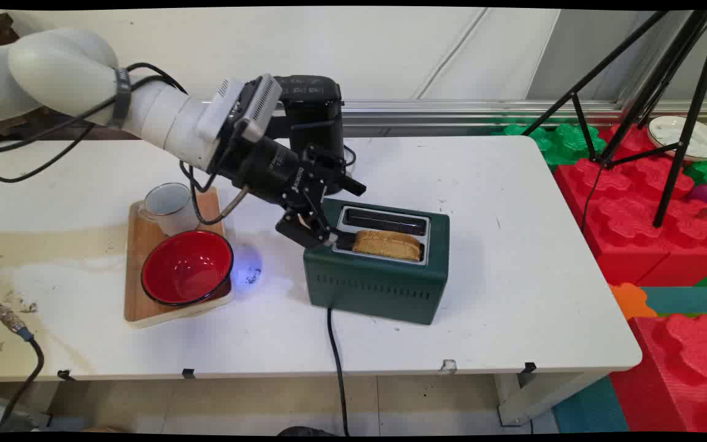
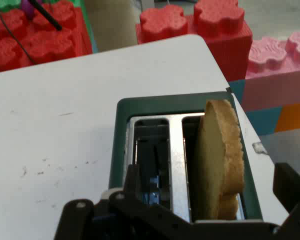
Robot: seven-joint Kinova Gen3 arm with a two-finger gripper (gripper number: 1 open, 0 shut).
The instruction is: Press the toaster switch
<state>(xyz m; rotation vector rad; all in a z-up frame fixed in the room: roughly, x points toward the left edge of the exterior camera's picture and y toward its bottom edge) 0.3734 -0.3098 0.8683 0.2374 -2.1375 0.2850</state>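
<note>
On your white table [image 1: 513,294], the gripper [image 1: 313,236] gapes wide at the green toaster [image 1: 378,276]; a closing finger could, I judge, crush the toast [image 1: 388,244].

**Gripper at the toaster's left end**

I see the gripper [image 1: 313,236] low against the left end of the green toaster [image 1: 378,273], its fingertips at the top edge there. A slice of toast [image 1: 388,244] stands in the toaster's near slot; the far slot is empty. Left of the toaster, a wooden board [image 1: 145,258] carries a red bowl [image 1: 186,267] and a white mug [image 1: 169,205].
</note>
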